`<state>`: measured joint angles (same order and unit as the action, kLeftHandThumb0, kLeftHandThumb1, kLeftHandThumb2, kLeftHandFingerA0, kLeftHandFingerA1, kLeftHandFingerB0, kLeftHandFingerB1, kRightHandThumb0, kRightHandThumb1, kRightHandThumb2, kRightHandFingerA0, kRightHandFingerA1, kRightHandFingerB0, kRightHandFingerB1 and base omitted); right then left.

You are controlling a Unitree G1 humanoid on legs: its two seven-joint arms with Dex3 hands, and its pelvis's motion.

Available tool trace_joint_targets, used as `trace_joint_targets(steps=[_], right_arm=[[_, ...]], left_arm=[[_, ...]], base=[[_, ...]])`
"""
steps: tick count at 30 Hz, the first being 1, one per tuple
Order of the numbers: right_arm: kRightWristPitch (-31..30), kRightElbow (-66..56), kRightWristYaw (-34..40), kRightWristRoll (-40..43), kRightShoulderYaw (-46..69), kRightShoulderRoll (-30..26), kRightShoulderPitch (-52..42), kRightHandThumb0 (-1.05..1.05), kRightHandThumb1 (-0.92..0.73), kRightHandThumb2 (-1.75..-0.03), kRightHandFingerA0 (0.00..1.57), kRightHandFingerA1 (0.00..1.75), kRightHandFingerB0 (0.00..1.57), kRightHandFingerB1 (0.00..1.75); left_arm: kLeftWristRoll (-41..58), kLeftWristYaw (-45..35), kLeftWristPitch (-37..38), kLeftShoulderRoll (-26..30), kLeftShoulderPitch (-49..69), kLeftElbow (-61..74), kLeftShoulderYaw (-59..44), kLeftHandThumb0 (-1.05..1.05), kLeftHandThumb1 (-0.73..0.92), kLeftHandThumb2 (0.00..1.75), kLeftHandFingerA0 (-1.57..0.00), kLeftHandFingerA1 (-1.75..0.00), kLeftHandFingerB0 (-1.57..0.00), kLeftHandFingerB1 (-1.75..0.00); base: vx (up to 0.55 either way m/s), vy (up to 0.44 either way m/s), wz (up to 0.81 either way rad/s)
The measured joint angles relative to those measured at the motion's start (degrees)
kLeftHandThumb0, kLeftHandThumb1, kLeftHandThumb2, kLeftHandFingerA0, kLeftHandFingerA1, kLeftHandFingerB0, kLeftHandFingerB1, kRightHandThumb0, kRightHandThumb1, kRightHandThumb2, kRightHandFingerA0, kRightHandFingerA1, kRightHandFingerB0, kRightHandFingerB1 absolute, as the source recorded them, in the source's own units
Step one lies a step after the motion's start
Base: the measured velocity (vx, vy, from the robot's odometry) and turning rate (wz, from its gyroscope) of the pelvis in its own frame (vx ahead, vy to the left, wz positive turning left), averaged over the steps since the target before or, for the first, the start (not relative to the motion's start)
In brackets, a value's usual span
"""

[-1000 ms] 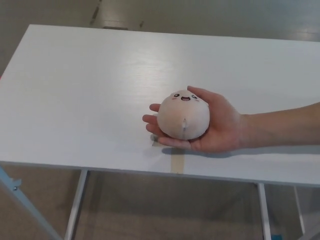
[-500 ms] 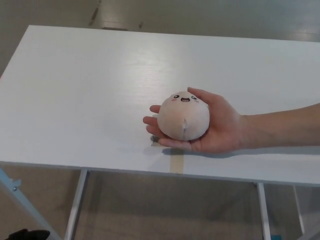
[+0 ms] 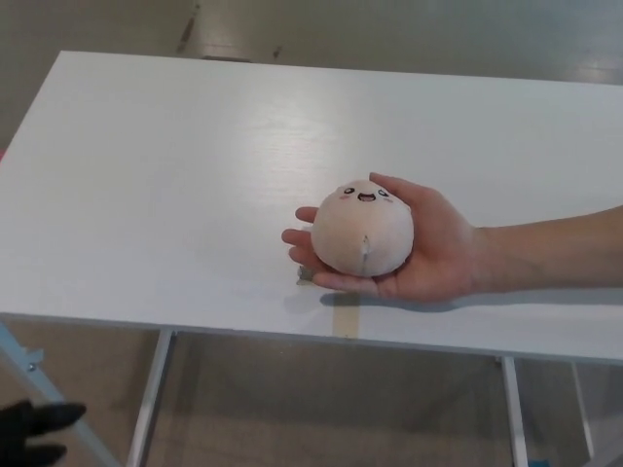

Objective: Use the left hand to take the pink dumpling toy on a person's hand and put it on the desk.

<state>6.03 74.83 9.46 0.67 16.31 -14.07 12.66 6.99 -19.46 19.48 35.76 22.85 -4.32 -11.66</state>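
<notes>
I see the pink dumpling toy sitting in a person's hand, palm up, just over the near part of the white desk. My left hand shows only as a dark shape at the bottom-left corner, below the desk edge; two fingers seem slightly parted, but I cannot tell its state for sure

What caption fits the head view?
Pink dumpling toy rests in a person's hand above the white desk.
</notes>
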Motion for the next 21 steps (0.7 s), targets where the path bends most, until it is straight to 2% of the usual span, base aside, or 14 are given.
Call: trace_joint_targets(steps=[1, 2, 4, 5, 11, 13, 14, 15, 16, 19, 21], right_arm=[[0.0, 0.0, 0.0, 0.0, 0.0, 0.0, 0.0, -0.14, -0.65, -0.58, 0.75, 0.51, 0.49, 0.41], [0.0, 0.0, 0.0, 0.0, 0.0, 0.0, 0.1, -0.14, -0.65, -0.58, 0.75, 0.51, 0.49, 0.41], [0.0, 0.0, 0.0, 0.0, -0.1, 0.0, 0.2, -0.14, -0.65, -0.58, 0.74, 0.51, 0.48, 0.41], [0.0, 0.0, 0.0, 0.0, -0.1, 0.0, 0.2, -0.14, -0.65, -0.58, 0.73, 0.51, 0.48, 0.41], [0.0, 0.0, 0.0, 0.0, -0.1, 0.0, 0.4, -0.14, -0.65, -0.58, 0.72, 0.50, 0.47, 0.41], [0.0, 0.0, -0.1, 0.0, -0.2, -0.1, 0.6, -0.14, -0.65, -0.58, 0.72, 0.50, 0.47, 0.40], [0.0, 0.0, -0.1, 0.0, -0.2, -0.1, 0.6, -0.14, -0.65, -0.58, 0.71, 0.50, 0.46, 0.40], [0.0, 0.0, -0.1, 0.0, -0.2, -0.1, 0.6, -0.14, -0.65, -0.58, 0.71, 0.50, 0.46, 0.40], [0.0, 0.0, -0.1, 0.0, -0.2, -0.1, 0.6, -0.14, -0.65, -0.59, 0.72, 0.50, 0.47, 0.40], [0.0, 0.0, -0.2, 0.0, -0.2, -0.2, 0.7, -0.15, -0.65, -0.58, 0.71, 0.49, 0.47, 0.40], [0.0, 0.0, -0.2, 0.0, -0.2, -0.3, 0.7, -0.15, -0.65, -0.58, 0.71, 0.49, 0.47, 0.41]], left_arm=[[1.0, -0.4, -0.1, 0.6, 0.4, 2.4, -1.3, -0.47, 0.39, 0.65, -0.37, -0.47, -0.27, -0.39], [1.6, -0.6, -0.2, 1.1, 0.6, 3.9, -2.2, -0.41, 0.46, 0.54, -0.38, -0.40, -0.29, -0.32], [3.4, -1.2, -0.4, 2.3, 0.9, 7.6, -4.4, -0.41, 0.46, 0.54, -0.38, -0.40, -0.29, -0.32], [4.0, -1.3, -0.5, 2.7, 0.8, 8.8, -5.0, -0.53, 0.38, 0.66, -0.36, -0.45, -0.25, -0.38], [8.5, -1.7, -1.9, 7.8, -2.7, 17.2, -9.5, -0.58, 0.38, 0.67, -0.38, -0.44, -0.24, -0.37], [10.7, -1.4, -3.0, 11.2, -6.6, 21.6, -11.0, -0.58, 0.38, 0.67, -0.38, -0.44, -0.24, -0.37], [11.5, -1.2, -3.5, 12.3, -8.4, 23.1, -11.2, -0.39, 0.42, 0.60, -0.33, -0.42, -0.25, -0.35], [12.1, -1.1, -4.2, 13.4, -10.6, 24.6, -11.1, -0.39, 0.42, 0.60, -0.33, -0.42, -0.25, -0.35], [12.4, -0.9, -4.7, 14.2, -12.7, 25.8, -11.0, -0.58, 0.39, 0.68, -0.38, -0.45, -0.23, -0.37], [12.9, -0.7, -5.5, 15.3, -15.5, 27.5, -10.7, -0.57, 0.39, 0.67, -0.37, -0.45, -0.24, -0.37], [13.3, -0.5, -7.4, 15.9, -22.0, 29.0, -8.7, -0.56, 0.38, 0.67, -0.32, -0.43, -0.23, -0.37]], base=[[0.00, 0.000, 0.00], [0.00, 0.000, 0.00], [0.00, 0.000, 0.00], [0.00, 0.000, 0.00], [0.00, 0.000, 0.01], [0.00, 0.000, 0.00], [0.00, 0.000, 0.00], [0.00, 0.000, 0.00], [0.00, 0.000, 0.00], [0.00, 0.000, 0.00], [0.00, 0.000, 0.00]])
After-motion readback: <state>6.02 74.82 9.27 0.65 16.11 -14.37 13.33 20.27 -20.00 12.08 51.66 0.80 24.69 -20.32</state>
